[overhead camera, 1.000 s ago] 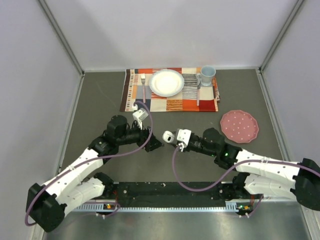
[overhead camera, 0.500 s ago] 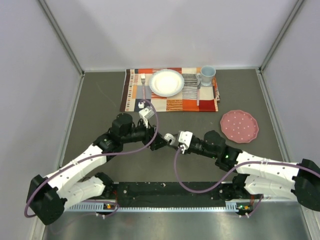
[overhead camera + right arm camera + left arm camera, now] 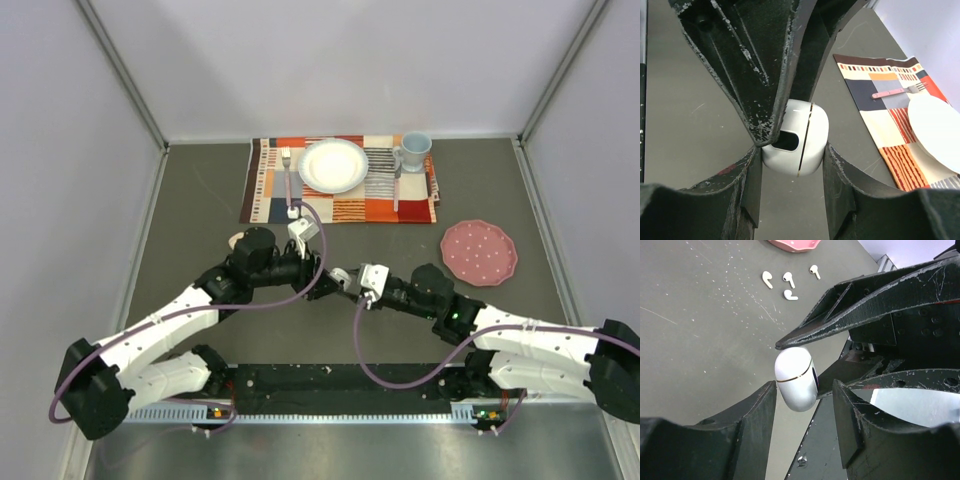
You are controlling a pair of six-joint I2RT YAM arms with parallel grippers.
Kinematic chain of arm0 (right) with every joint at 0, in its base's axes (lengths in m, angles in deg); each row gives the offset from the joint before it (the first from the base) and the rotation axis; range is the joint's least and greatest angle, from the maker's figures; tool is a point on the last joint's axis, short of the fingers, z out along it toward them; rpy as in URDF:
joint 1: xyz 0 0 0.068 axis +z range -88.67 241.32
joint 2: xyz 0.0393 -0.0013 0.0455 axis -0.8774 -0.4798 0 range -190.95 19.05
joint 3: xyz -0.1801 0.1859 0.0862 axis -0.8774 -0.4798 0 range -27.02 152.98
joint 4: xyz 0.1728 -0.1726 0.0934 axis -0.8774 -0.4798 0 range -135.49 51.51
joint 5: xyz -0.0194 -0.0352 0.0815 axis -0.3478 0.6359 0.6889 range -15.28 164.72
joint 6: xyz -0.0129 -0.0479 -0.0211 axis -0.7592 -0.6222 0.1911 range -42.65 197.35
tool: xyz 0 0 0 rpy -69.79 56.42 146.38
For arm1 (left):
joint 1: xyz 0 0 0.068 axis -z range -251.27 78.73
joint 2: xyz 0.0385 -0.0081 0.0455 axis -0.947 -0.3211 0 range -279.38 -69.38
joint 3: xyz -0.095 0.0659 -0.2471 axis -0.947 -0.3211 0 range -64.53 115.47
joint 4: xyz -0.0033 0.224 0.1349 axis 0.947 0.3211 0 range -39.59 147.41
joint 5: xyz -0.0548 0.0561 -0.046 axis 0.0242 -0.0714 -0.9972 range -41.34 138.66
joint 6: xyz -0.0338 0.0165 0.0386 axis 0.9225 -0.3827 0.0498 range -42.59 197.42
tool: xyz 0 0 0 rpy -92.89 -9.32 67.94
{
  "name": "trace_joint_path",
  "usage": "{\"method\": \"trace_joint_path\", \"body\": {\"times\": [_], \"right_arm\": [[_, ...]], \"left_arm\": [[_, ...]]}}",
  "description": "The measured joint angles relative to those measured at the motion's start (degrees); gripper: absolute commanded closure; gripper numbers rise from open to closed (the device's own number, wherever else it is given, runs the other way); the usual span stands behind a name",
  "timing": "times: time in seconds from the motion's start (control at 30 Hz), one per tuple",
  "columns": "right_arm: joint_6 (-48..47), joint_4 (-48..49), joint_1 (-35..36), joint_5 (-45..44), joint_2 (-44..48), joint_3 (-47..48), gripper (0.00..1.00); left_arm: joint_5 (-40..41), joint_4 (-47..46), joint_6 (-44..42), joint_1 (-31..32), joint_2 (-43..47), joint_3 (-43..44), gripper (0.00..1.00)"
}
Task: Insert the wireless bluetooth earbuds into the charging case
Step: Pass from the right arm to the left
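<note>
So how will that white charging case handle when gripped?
The charging case looks glossy and rounded, so it could slip or rotate in the right gripper. Its seam suggests a lid that might pop open if squeezed. Small and plastic-looking, it is probably light and stiff.

The charging case (image 3: 797, 135), a glossy white rounded pod with a thin gold seam and its lid shut, sits tilted off the table (image 3: 700, 330), pinched between the fingers of the right gripper (image 3: 792, 152). Four tiny white wireless bluetooth earbuds (image 3: 788, 278) with short stems lie loose in a small cluster on the table, well apart from the case.
</note>
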Motion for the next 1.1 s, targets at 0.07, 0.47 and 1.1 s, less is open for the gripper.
{"method": "trace_joint_path", "body": {"times": [0.07, 0.47, 1.1], "right_arm": [[0.04, 0.35, 0.00, 0.11, 0.02, -0.42, 0.94], [0.02, 2.23, 0.00, 0.11, 0.15, -1.46, 0.94], [2.75, 4.17, 0.07, -3.69, 0.39, -2.45, 0.31]], "left_arm": [[0.37, -0.09, -0.02, 0.20, -0.26, 0.15, 0.46], [1.53, -0.48, -0.04, 1.16, -1.68, 0.39, 0.57], [3.78, -0.94, -0.79, 2.03, -3.19, 1.55, 1.00]]}}
